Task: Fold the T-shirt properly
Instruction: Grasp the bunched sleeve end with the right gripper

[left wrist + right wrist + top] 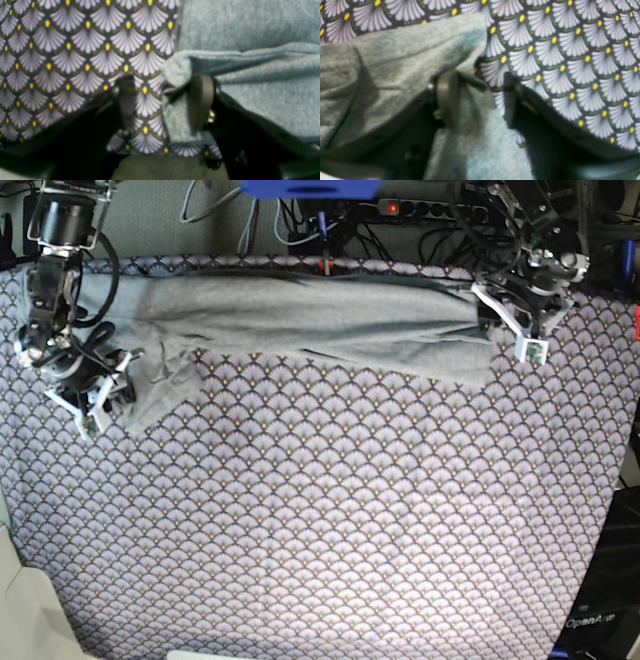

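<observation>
While the T-shirt (300, 320) lies in a long folded band along the far edge of the purple scallop-patterned tablecloth (320, 510), both arms sit at its ends. The left gripper (162, 100) stands spread at the right end, an edge of cloth between its fingers. The right gripper (477, 97), at the left end, straddles a fold; whether it pinches, I cannot tell.

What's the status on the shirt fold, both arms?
Left gripper open, jaws straddling the T-shirt edge. Right gripper also astride shirt fabric, grip unconfirmed. Shirt lies as a long band across the far tablecloth. Nothing in the way.
</observation>
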Tool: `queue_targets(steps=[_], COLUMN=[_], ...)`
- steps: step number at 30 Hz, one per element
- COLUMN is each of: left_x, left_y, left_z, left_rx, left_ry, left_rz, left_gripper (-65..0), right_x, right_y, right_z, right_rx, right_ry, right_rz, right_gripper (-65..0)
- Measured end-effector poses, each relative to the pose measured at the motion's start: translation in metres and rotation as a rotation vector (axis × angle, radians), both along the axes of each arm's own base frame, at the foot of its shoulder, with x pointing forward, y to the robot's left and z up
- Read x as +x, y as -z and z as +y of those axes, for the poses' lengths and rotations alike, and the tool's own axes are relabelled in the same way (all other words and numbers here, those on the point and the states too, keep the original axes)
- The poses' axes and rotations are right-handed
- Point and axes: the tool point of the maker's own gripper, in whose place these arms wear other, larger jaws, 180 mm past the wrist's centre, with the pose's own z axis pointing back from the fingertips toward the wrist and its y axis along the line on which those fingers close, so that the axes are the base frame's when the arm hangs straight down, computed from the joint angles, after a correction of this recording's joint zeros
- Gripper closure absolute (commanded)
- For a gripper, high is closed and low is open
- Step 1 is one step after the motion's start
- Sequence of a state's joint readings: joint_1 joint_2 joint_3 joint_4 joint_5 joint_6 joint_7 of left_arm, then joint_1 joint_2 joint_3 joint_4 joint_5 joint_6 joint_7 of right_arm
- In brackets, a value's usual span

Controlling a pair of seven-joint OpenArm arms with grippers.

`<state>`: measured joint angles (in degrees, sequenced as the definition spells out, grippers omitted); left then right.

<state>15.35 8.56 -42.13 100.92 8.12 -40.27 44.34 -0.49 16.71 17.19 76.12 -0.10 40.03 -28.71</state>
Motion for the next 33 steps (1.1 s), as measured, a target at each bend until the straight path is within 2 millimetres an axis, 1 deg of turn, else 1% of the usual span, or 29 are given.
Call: queue_targets(steps=[2,3,4,8,10,12,14,18,21,25,29,33], left_x=[0.000,0.000,0.000,0.002,0.004,0.009,0.016,0.025,0.022,0.020,0.020,0.019], left_y=[0.000,0.000,0.000,-0.004,-0.011,-0.024,-0.036,-0.048,-0.046,-0.045,-0.044,-0.044], left_z=[0.000,0.000,0.000,0.001,0.001,0.003,0.005,0.007,0.007,0.007,0.007,0.009], left_rx=[0.000,0.000,0.000,0.008,0.025,0.046,0.066,0.082,0.086,0.087,0.086,0.089], left_ry=[0.000,0.000,0.000,0.001,-0.001,0.000,0.002,0.004,0.004,0.003,0.001,-0.003], left_rz=[0.000,0.000,0.000,-0.008,-0.020,-0.055,-0.087,-0.126,-0.110,-0.104,-0.104,-0.103], left_gripper=[-33.2,-33.2,-33.2,-33.2,-33.2,-33.2,-33.2,-33.2,-33.2,-33.2,-33.2,-33.2], right_x=[0.000,0.000,0.000,0.000,-0.001,-0.002,-0.003,-0.009,-0.020,-0.040,-0.058,-0.081], right_y=[0.001,0.001,0.001,0.000,-0.001,-0.003,-0.012,-0.032,-0.040,-0.040,-0.038,-0.036], right_z=[0.002,0.003,0.003,-0.001,-0.007,-0.010,-0.011,-0.008,0.002,0.007,0.019,0.023], right_rx=[0.006,0.007,0.006,-0.006,-0.026,-0.053,-0.068,-0.120,-0.130,-0.151,-0.135,-0.154], right_ry=[-0.001,-0.003,-0.004,-0.006,-0.008,-0.015,-0.030,-0.066,-0.098,-0.124,-0.141,-0.163], right_rz=[0.000,0.000,0.000,0.003,0.009,0.014,-0.010,-0.055,-0.076,-0.059,-0.047,-0.015], right_gripper=[-5.6,-2.1,0.0,0.0,0.0,0.0,0.0,0.0,0.0,0.0,0.0,0.0])
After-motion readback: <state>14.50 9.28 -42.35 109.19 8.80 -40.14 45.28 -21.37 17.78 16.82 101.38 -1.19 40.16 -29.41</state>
